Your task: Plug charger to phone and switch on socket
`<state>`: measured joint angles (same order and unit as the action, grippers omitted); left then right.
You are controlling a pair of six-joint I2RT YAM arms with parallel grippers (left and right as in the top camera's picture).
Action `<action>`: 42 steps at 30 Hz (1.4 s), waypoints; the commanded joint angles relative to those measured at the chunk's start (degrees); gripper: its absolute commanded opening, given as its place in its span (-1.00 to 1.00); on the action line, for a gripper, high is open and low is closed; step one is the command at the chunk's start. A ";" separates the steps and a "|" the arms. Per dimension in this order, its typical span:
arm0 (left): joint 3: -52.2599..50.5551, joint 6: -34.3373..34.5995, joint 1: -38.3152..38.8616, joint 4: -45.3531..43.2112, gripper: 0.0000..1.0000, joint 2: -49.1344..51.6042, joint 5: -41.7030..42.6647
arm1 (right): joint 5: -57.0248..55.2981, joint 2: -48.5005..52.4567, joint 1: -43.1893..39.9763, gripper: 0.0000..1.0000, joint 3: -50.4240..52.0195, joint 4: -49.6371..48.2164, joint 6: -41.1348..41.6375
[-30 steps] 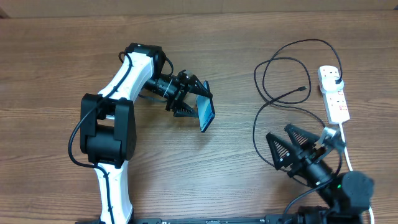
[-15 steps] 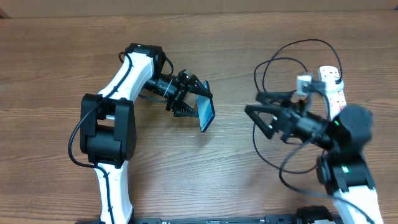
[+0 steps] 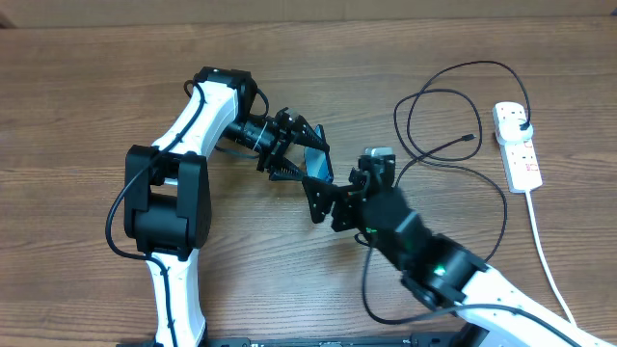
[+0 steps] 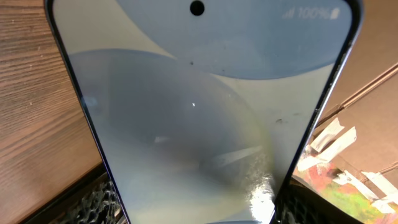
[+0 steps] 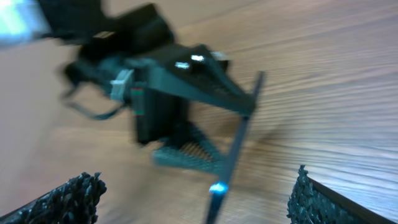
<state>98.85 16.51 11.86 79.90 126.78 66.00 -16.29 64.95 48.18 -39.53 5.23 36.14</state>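
The only legible writing is "100%" beside a battery icon at the top of the phone's [image 4: 193,112] pale screen, and it shows in the left wrist view alone. From overhead, the left gripper [image 3: 305,157] is clamped on the phone, which stands on edge, and the right gripper [image 3: 321,198], fingers spread apart, is just beside it. The blurred right wrist view shows the phone edge-on. Only the overhead view shows the charger [image 3: 471,138] looping near the socket [image 3: 518,145], well apart from the phone.

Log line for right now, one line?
left tool: shut on phone | right tool: open, empty, facing phone | charger: tip loose on table
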 commanded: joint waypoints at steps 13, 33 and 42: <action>1.57 0.24 -0.22 -0.46 0.42 0.17 2.91 | -6.58 16.46 0.66 0.40 -0.74 -13.22 3.28; 1.62 1.11 -2.05 -3.98 1.00 0.17 5.11 | -2.62 15.52 -0.85 -0.92 -0.74 -15.10 3.34; 13.03 -13.09 -10.08 3.39 1.00 -3.41 5.27 | 14.67 4.11 -17.94 -0.92 -0.72 -7.48 18.51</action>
<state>106.24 14.15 4.01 79.61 126.76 69.71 -11.97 74.52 35.35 -39.53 -0.97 47.27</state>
